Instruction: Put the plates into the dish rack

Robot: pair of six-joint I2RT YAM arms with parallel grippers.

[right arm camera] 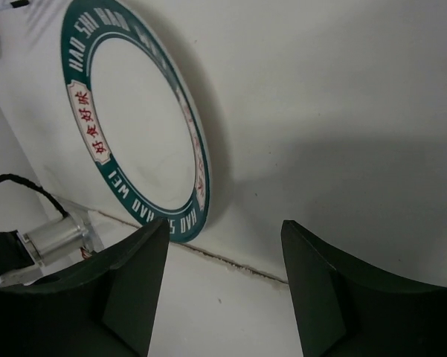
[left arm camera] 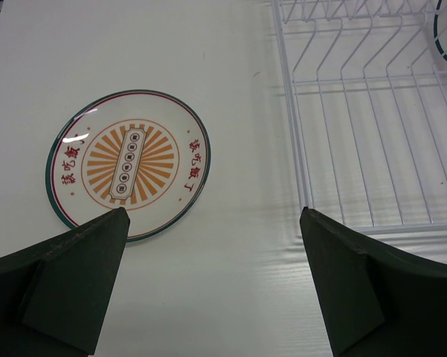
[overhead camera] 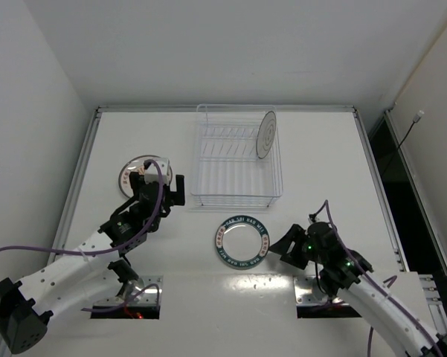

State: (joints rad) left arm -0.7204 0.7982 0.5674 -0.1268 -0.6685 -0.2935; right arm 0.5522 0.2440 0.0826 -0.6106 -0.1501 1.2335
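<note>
nearby, dish rack [left arm camera: 372, 85] beside sunburst plate [left arm camera: 126, 163]; left gripper [left arm camera: 214, 223], right gripper [right arm camera: 223, 230] both gape empty

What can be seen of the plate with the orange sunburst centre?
The sunburst plate is round and glossy: orange rays around an oblong centre motif, red characters on the border, a dark green rim line. It lies flat, face up, on the white table, left of the dish rack and apart from it. The open left gripper hangs over its near edge.
</note>
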